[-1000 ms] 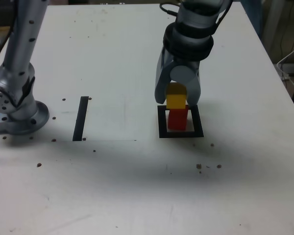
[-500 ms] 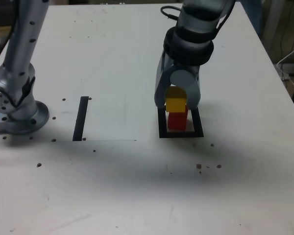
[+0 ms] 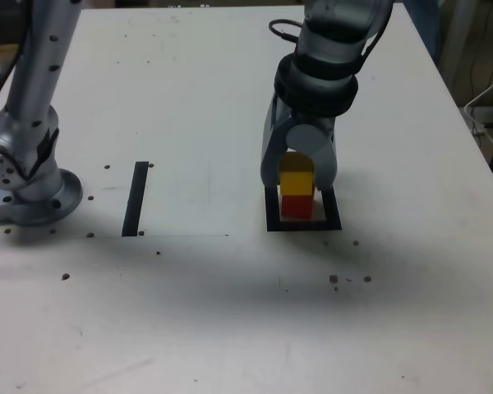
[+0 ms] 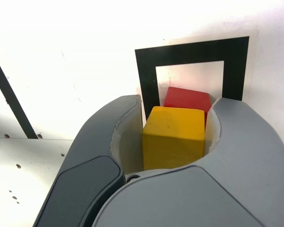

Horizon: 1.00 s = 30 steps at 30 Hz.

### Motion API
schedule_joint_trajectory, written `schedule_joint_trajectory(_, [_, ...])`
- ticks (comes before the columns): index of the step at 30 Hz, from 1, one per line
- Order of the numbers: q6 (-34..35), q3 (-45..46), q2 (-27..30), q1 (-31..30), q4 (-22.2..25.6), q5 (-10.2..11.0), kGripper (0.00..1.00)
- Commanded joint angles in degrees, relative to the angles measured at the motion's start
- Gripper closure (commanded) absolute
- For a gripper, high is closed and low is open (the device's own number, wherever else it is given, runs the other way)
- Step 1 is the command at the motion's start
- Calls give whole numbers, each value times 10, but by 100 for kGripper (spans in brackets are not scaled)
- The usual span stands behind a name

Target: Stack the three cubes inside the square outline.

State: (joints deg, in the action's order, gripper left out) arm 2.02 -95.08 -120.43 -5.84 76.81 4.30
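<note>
Exterior view
Gripper (image 3: 299, 174): hangs over the square outline (image 3: 303, 223), right of the table's middle; its jaws flank the yellow cube (image 3: 296, 181).
Yellow cube: sits directly above the red cube (image 3: 295, 206), edges about in line; contact looks likely but cannot be confirmed.
Red cube: stands inside the outline's white centre.
Black strip (image 3: 135, 198): well to the exterior view's left of the outline.
Arm base (image 3: 29, 185): at the exterior view's left edge.

Wrist view
Gripper (image 4: 175, 130): pinching the yellow cube (image 4: 173, 136) on two sides.
Red cube (image 4: 187, 100): beneath it, partly hidden, within the square outline (image 4: 194, 49).
Green cube: not seen in either view.
</note>
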Motion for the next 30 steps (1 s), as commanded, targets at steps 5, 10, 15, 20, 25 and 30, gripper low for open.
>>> schedule_joint_trajectory(5, [-1, -1, 0, -4, -3, -1, 92])
schedule_joint_trajectory(10, [-2, 1, 0, -4, -1, 0, 78])
schedule_joint_trajectory(15, [-2, 1, 2, -4, -1, 2, 23])
schedule_joint_trajectory(20, [-2, 2, 7, -4, 1, 11, 1])
schedule_joint_trajectory(25, [-2, -2, 13, -4, 6, 27, 1])
schedule_joint_trajectory(30, [-2, -3, 23, -4, 10, 34, 1])
